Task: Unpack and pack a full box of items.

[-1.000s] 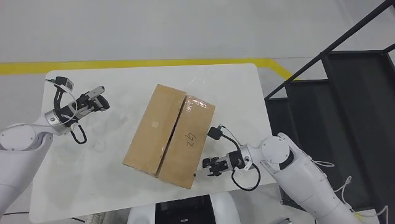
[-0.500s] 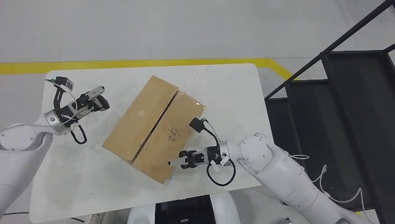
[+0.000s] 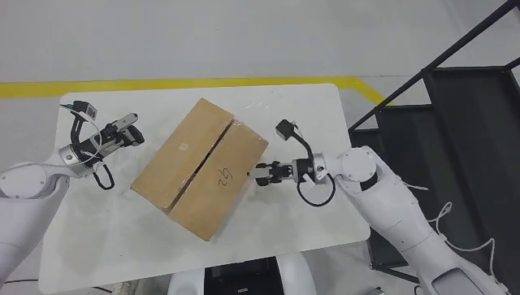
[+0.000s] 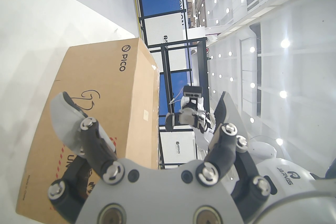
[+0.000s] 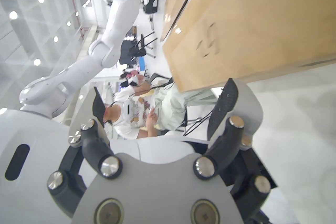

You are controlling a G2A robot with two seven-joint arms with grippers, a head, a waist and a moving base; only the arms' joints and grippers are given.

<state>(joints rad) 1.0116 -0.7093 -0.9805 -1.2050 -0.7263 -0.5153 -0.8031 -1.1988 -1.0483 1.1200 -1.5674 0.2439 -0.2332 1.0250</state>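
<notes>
Cardboard box (image 3: 199, 167), flaps shut, lies straight ahead of the open right gripper (image 3: 262, 173), its long side just beside the jaws; the open left gripper (image 3: 134, 130) sits farther off, opposite.

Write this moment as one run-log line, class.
item: closed brown cardboard box skewed on white table | left gripper: open, apart from box | right gripper: open, at box's side, holding nothing
</notes>
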